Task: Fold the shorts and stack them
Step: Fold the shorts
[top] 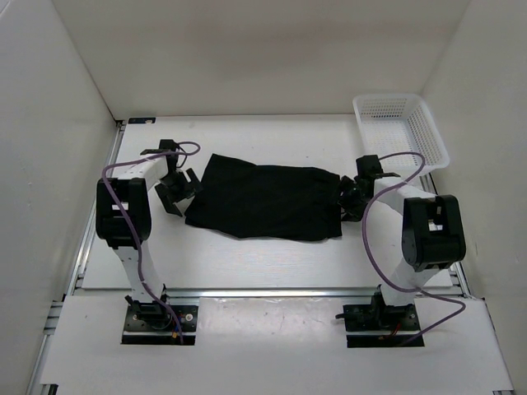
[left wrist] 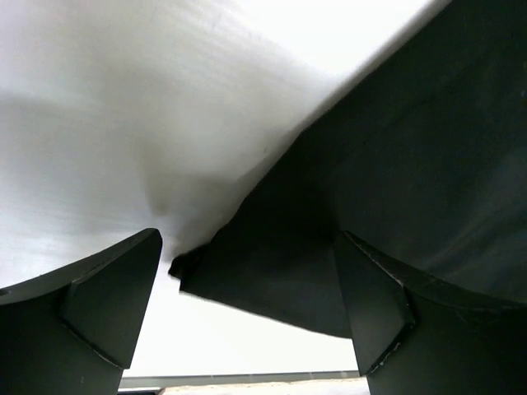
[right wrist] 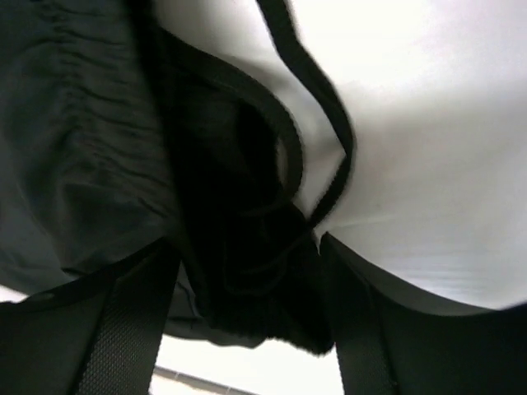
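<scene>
The black shorts (top: 263, 199) lie spread flat across the middle of the table, waist end to the right. My left gripper (top: 176, 194) sits at their left edge. In the left wrist view it (left wrist: 247, 309) is open wide, and a corner of the shorts (left wrist: 272, 271) lies between the fingers. My right gripper (top: 349, 197) is at the waist end. In the right wrist view it (right wrist: 247, 329) stands open astride the bunched waistband (right wrist: 247, 271). The thin drawstring (right wrist: 321, 123) loops out over the white table.
A white mesh basket (top: 403, 127) stands at the back right corner of the table (top: 247, 263). White walls enclose the table at the back and on both sides. A metal rail (top: 263, 292) runs along the near edge by the arm bases.
</scene>
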`<control>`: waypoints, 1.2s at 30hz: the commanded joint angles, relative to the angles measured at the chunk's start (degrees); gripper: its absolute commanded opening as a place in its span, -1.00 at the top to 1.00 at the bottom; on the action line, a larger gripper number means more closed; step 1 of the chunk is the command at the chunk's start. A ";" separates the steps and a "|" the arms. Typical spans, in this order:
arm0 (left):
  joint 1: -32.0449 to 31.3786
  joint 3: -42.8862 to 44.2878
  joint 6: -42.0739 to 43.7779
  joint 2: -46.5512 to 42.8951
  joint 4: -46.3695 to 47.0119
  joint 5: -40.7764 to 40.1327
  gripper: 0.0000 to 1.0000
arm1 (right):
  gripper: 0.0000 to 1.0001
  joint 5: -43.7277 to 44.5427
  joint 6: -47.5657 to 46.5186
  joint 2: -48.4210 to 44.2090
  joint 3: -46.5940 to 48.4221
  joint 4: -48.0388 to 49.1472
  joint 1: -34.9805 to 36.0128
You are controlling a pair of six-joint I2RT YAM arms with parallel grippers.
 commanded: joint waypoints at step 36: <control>0.73 6.66 3.60 -2.73 -1.59 3.54 -0.82 | 0.99 37.36 -15.04 1.24 36.35 -24.28 19.22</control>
